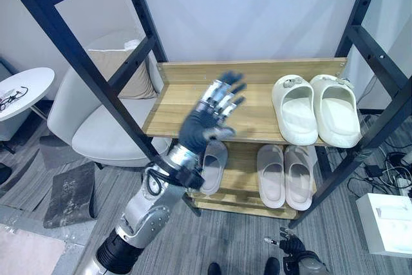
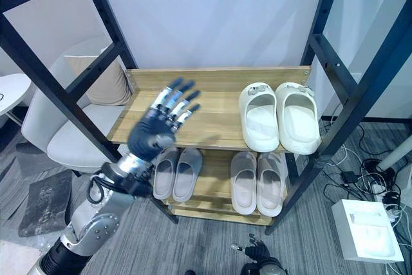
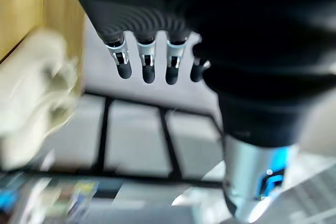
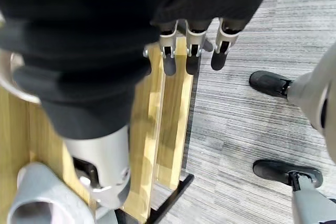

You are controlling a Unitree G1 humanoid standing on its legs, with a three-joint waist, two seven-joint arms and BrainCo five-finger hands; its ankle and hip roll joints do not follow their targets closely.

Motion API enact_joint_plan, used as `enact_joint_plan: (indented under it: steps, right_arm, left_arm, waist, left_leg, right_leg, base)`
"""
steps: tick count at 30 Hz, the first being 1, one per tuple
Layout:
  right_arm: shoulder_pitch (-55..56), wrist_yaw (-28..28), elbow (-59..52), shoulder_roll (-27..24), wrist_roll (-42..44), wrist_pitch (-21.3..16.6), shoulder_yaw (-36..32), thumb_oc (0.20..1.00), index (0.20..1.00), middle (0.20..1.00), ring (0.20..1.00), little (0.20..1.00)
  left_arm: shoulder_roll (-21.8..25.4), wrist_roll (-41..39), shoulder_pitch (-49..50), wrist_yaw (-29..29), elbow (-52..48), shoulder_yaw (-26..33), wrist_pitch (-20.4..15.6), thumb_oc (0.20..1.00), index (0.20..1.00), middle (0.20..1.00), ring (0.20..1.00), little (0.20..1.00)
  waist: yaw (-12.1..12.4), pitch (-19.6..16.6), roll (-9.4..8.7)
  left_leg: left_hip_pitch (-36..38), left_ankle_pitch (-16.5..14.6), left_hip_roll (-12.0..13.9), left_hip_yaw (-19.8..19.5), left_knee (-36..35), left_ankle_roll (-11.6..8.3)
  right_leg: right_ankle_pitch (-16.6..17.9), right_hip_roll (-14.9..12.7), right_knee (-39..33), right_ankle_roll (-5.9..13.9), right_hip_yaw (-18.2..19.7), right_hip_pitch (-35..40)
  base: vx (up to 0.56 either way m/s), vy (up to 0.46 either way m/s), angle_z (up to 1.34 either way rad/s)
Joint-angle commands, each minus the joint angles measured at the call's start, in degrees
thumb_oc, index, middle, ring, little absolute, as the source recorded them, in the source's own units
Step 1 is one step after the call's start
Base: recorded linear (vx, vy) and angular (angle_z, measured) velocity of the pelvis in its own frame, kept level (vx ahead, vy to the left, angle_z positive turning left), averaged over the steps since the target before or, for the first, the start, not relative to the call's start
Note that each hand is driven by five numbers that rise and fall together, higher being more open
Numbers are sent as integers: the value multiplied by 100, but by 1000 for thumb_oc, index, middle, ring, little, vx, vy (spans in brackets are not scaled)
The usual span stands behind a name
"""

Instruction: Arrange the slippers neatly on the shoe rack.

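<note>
While three pairs sit toe-in on the shoe rack [image 2: 212, 136], the left hand [image 2: 161, 123] hovers above its top shelf, fingers [image 2: 180, 98] spread, holding nothing, likely finished.

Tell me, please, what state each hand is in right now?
Left hand: open, fingers spread, holding nothing.
Right hand: open, fingers relaxed, holding nothing.

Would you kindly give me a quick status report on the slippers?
Left hand open, raised before top shelf, holding nothing. Right hand low by the floor. White slippers paired on top shelf, grey slippers paired below. Nothing in the way.
</note>
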Motion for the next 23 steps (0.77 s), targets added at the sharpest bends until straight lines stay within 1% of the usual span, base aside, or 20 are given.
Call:
enact_joint_plan:
  steps: [1, 2, 3, 4, 5, 6, 7, 8, 9, 10, 11, 12, 13, 14, 15, 16, 19, 22, 23]
  right_arm:
    - [-408, 105, 79, 338, -199, -237, 130, 1000, 1000, 1000, 1000, 1000]
    - [-383, 134, 21, 340, -255, -269, 199, 1000, 1000, 1000, 1000, 1000]
    - [-359, 152, -19, 333, -265, -257, 231, 1000, 1000, 1000, 1000, 1000]
    - [-357, 157, -89, 304, -284, -247, 276, 1000, 1000, 1000, 1000, 1000]
    - [-302, 183, -171, 280, -284, -263, 306, 1000, 1000, 1000, 1000, 1000]
    - [-276, 196, -265, 258, -277, -252, 335, 1000, 1000, 1000, 1000, 1000]
    - [-238, 198, -401, 225, -275, -230, 404, 1000, 1000, 1000, 1000, 1000]
    - [-156, 200, -533, 169, -241, -238, 444, 1000, 1000, 1000, 1000, 1000]
    - [-96, 202, -624, 122, -209, -213, 472, 1000, 1000, 1000, 1000, 1000]
    - [-47, 181, -760, 82, -182, -204, 504, 1000, 1000, 1000, 1000, 1000]
    - [21, 157, -876, 36, -158, -197, 539, 1000, 1000, 1000, 1000, 1000]
    - [78, 132, -883, 56, -78, -204, 517, 1000, 1000, 1000, 1000, 1000]
    - [75, 132, -883, 52, -77, -204, 518, 1000, 1000, 1000, 1000, 1000]
    - [59, 10, -850, 88, 34, -192, 462, 1000, 1000, 1000, 1000, 1000]
    - [56, 10, -848, 84, 35, -193, 464, 1000, 1000, 1000, 1000, 1000]
    - [44, -41, -725, 122, 164, -179, 398, 1000, 1000, 1000, 1000, 1000]
    - [54, -95, -717, 107, 375, -230, 305, 1000, 1000, 1000, 1000, 1000]
    - [29, -148, -664, 99, 317, -246, 292, 1000, 1000, 1000, 1000, 1000]
    - [-38, -213, -563, 88, 256, -257, 263, 1000, 1000, 1000, 1000, 1000]
  left_arm:
    - [408, 241, -7, -625, 305, -480, 169, 1000, 1000, 1000, 1000, 1000]
    - [566, 770, 208, -714, 929, -736, 223, 1000, 1000, 1000, 1000, 1000]
    - [574, 892, 308, -784, 1206, -835, 265, 1000, 1000, 1000, 1000, 1000]
    - [560, 1256, 510, -788, 1757, -971, 301, 1000, 1000, 1000, 1000, 1000]
    - [579, 1784, 640, -655, 2172, -873, 226, 1000, 1000, 1000, 1000, 1000]
    - [574, 2009, 702, -657, 2333, -912, 244, 1000, 1000, 1000, 1000, 1000]
    - [385, 2298, 926, -608, 2993, -952, 304, 1000, 1000, 1000, 1000, 1000]
    - [224, 2682, 1056, -354, 3528, -796, 260, 1000, 1000, 1000, 1000, 1000]
    - [79, 2967, 1078, -232, 3872, -765, 220, 1000, 1000, 1000, 1000, 1000]
    - [-111, 3070, 1168, -57, 4299, -641, 240, 1000, 1000, 1000, 1000, 1000]
    - [-318, 3156, 1253, 200, 4712, -467, 178, 1000, 1000, 1000, 1000, 1000]
    - [-556, 2902, 1339, 543, 5075, -168, 156, 1000, 1000, 1000, 1000, 1000]
    - [-564, 2904, 1333, 545, 5086, -168, 148, 1000, 1000, 1000, 1000, 1000]
    - [-971, 2438, 1383, 790, 5848, 103, 151, 1000, 1000, 1000, 1000, 1000]
    - [-984, 2439, 1373, 792, 5869, 103, 137, 1000, 1000, 1000, 1000, 1000]
    - [-1192, 2186, 1333, 1013, 6290, 379, 154, 1000, 1000, 1000, 1000, 1000]
    - [-1313, 2105, 1332, 1237, 6743, 752, 111, 1000, 1000, 1000, 1000, 1000]
    - [-1375, 2260, 1304, 1323, 7015, 875, 97, 1000, 1000, 1000, 1000, 1000]
    - [-1436, 2410, 1233, 1455, 7369, 1000, 88, 1000, 1000, 1000, 1000, 1000]
  waist:
    - [21, 11, -249]
    - [-1, 53, -253]
    - [-17, 59, -252]
    - [-43, 92, -255]
    - [-55, 104, -268]
    - [-73, 117, -279]
    - [-85, 142, -295]
    - [-93, 154, -307]
    - [-118, 146, -316]
    - [-129, 153, -344]
    - [-142, 150, -345]
    - [-123, 170, -365]
    - [-132, 163, -364]
    - [-125, 158, -396]
    - [-128, 159, -392]
    - [-104, 156, -421]
    - [-83, 161, -452]
    - [-70, 163, -462]
    - [-63, 160, -466]
  left_leg:
    - [-40, -172, -107, -157, -40, -138]
    - [-36, -173, -108, -157, -40, -129]
    - [-31, -174, -107, -155, -40, -126]
    - [-18, -176, -99, -145, -40, -122]
    - [-27, -172, -94, -146, -40, -120]
    - [-30, -171, -89, -137, -40, -118]
    - [3, -195, -76, -119, -40, -118]
    - [1, -187, -71, -110, -40, -115]
    - [-31, -158, -74, -104, -40, -110]
    - [-37, -152, -71, -91, -40, -104]
    - [-35, -148, -67, -86, -40, -102]
    - [-14, -150, -60, -87, -40, -104]
    - [-35, -132, -66, -93, -40, -99]
    - [-52, -111, -65, -90, -40, -97]
    - [-54, -111, -65, -91, -40, -97]
    - [-55, -104, -65, -97, -40, -96]
    - [-48, -98, -61, -103, -40, -99]
    - [-48, -100, -57, -100, -40, -101]
    - [-49, -100, -56, -90, -40, -103]
  right_leg:
    - [-546, -259, 7, 480, -138, 476]
    - [-545, -249, 7, 480, -134, 477]
    - [-545, -245, 7, 479, -119, 478]
    - [-546, -242, 7, 476, -98, 484]
    - [-547, -238, 7, 476, -77, 472]
    - [-547, -235, 7, 475, -67, 466]
    - [-564, -221, 7, 472, -50, 488]
    - [-559, -215, 7, 468, -43, 481]
    - [-543, -219, 7, 465, -47, 449]
    - [-537, -217, 7, 462, -48, 436]
    - [-533, -217, 7, 460, -54, 436]
    - [-542, -206, 7, 453, -56, 460]
    - [-530, -213, 7, 453, -62, 442]
    - [-525, -209, 7, 446, -70, 428]
    - [-526, -209, 7, 446, -71, 426]
    - [-523, -205, 7, 434, -93, 425]
    - [-529, -197, 7, 426, -94, 430]
    - [-535, -196, 7, 425, -87, 435]
    - [-543, -197, 7, 422, -84, 441]
  base:
    - [-28, 26, 5]
    - [-24, 27, 6]
    - [0, 0, 0]
    - [0, 0, 0]
    - [0, 0, 0]
    - [0, 0, 0]
    - [0, 0, 0]
    - [0, 0, 0]
    - [-22, 11, -4]
    - [0, 0, 0]
    - [0, 0, 0]
    - [0, 0, 0]
    - [0, 0, 0]
    - [0, 0, 0]
    - [-2, -20, 5]
    - [0, -19, 4]
    - [0, -9, 1]
    - [0, 0, 0]
    - [0, 0, 0]
